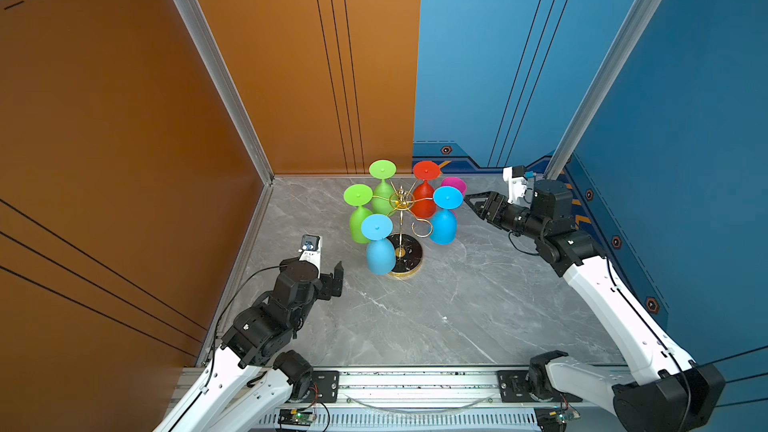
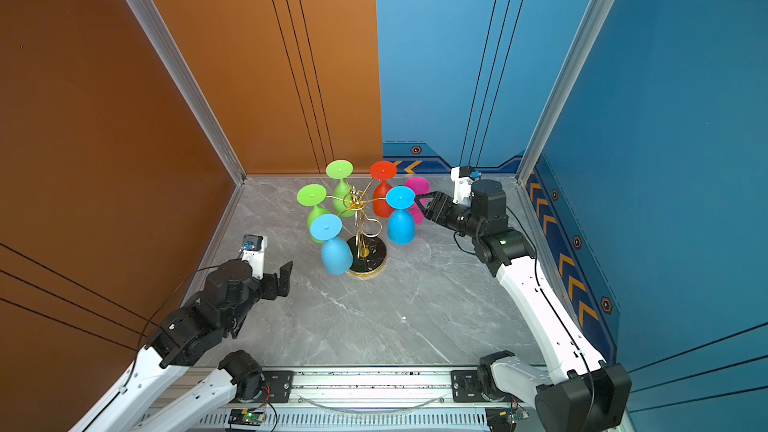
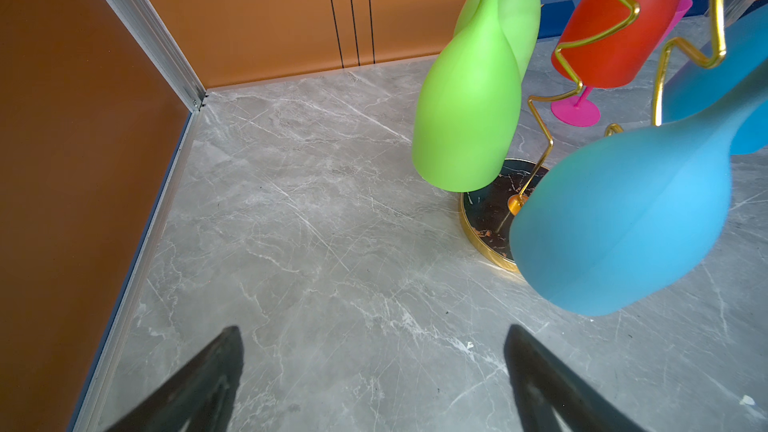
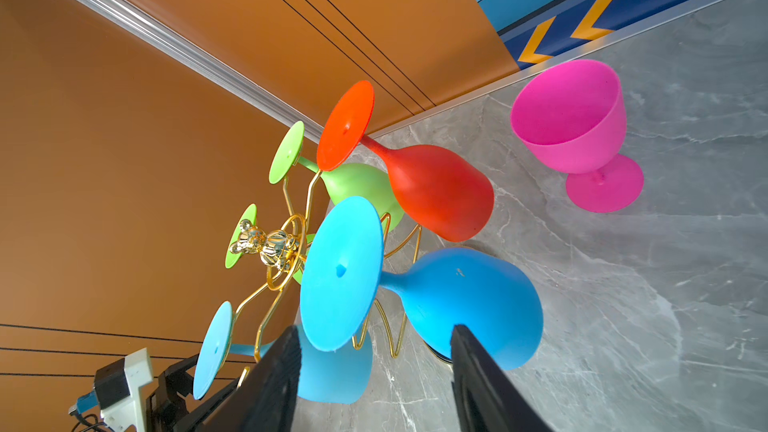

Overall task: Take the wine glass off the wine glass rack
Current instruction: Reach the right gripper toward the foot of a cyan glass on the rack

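The wine glass rack [image 1: 409,253] is a gold wire stand on a round black base, seen in both top views at the back middle. Several wine glasses hang upside down from its arms: two green, one red [image 1: 424,201], two blue. My right gripper [image 1: 471,203] is open just right of the right-hand blue wine glass [image 1: 444,226]. In the right wrist view its fingers [image 4: 478,371] are at that glass's foot [image 4: 340,272] and bowl [image 4: 473,297]. My left gripper [image 1: 336,280] is open and empty, left of the near blue glass [image 1: 380,255].
A pink wine glass [image 4: 573,126] stands upright on the table behind the rack, close to my right gripper and the back wall. Orange wall panels close the left and back, blue panels the right. A metal rail [image 1: 415,384] runs along the front edge.
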